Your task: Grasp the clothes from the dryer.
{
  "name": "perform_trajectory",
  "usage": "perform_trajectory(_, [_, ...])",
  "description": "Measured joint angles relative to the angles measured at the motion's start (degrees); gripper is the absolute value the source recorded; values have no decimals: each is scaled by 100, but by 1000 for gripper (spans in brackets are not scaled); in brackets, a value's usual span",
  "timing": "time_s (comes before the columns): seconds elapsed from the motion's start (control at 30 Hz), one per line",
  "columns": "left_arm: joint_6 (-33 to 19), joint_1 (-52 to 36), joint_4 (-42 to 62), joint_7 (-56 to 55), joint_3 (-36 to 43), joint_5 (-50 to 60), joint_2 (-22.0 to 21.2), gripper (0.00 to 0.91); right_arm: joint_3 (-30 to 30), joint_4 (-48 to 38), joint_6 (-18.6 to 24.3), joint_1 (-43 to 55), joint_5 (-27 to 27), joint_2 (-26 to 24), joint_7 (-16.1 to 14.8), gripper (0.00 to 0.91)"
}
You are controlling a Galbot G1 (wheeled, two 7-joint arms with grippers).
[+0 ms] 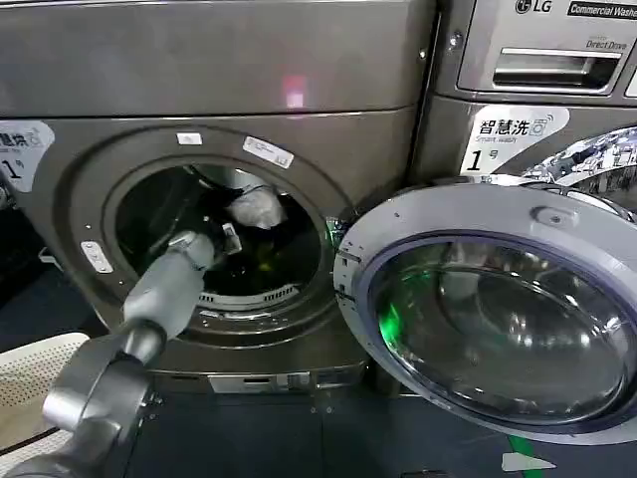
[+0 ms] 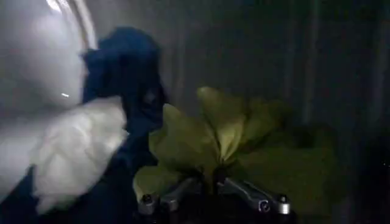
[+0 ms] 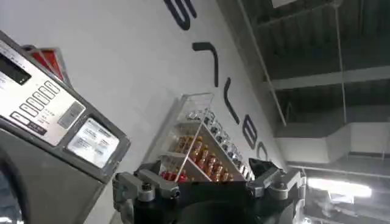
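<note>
Inside the dryer (image 1: 149, 119) drum: clothes (image 2: 183, 140), one pile — one yellow-green garment, one white piece, navy fabric. Left gripper (image 2: 213, 190) reaches through the porthole, its fingers closing on the yellow-green folds, which bunch directly ahead between the tips; white piece lies to one side. Right gripper (image 3: 207, 189): parked outside, fingers spread, holding nothing. One door (image 1: 498, 319), swung open right.

Left gripper (image 2: 213, 190) fingertips buried in clothes (image 2: 207, 137)

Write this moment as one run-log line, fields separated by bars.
left tool: inside dryer, shut on yellow-green garment | white piece, navy piece: loose beside | door: open | right tool: open, raised away
</note>
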Motion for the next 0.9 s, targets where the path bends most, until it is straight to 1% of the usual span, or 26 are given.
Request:
perform_trajectory(0.23, [-138,672,-794,-1279,-420,-1583,-100,0,-80,-33,26,19,0,-48,112,907])
perform_trajectory(0.4, [-409,1164,-1463,-2248,-806,-2297,-264,0,-109,-35,76,43,0,-76,113,907])
perform_trajectory(0.67, [-1034,1846,-2195,-3574,-1350,-2523,-489,0,-87,-82,166,32,58,-97,142,907])
perform_trajectory(0.9, [-1260,2098,-2400,-4041,-1463,-2567,-609,0,-21,-165,260,12,101,-117,146,907])
